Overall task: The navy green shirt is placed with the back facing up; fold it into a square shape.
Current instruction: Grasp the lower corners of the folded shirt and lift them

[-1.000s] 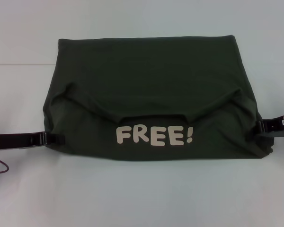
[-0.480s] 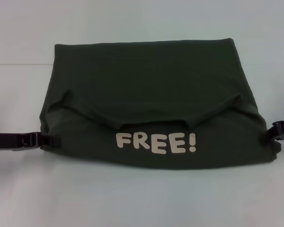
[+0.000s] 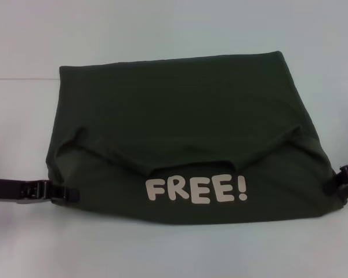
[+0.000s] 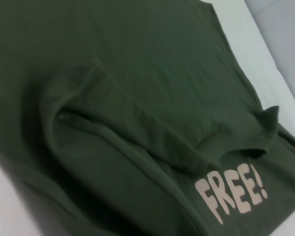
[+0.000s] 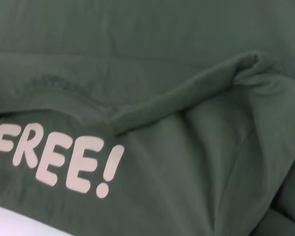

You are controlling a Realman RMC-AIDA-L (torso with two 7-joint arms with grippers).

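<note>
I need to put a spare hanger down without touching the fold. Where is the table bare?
The table is bare in the wide strip beyond the navy green shirt's far edge, and in the strip on the near side, below the FREE! print. The shirt's near corners are crowded: the left hand and right hand sit there.

**Matt knit on a smooth pale surface**

The dark olive-green short-sleeved shirt (image 3: 185,127) is soft knit cloth, matt throughout, its folds rounded and limp. Near its front edge, the cream "FREE!" lettering (image 3: 197,190) looks flat and smooth, slightly denser than the weave around it. Under the shirt, the pale worktop (image 3: 162,249) is smooth with a faint sheen. At the shirt's left side, the left gripper (image 3: 58,191) is black, hard-looking plastic or metal with a dull gloss; the right gripper (image 3: 347,174) looks alike.
</note>
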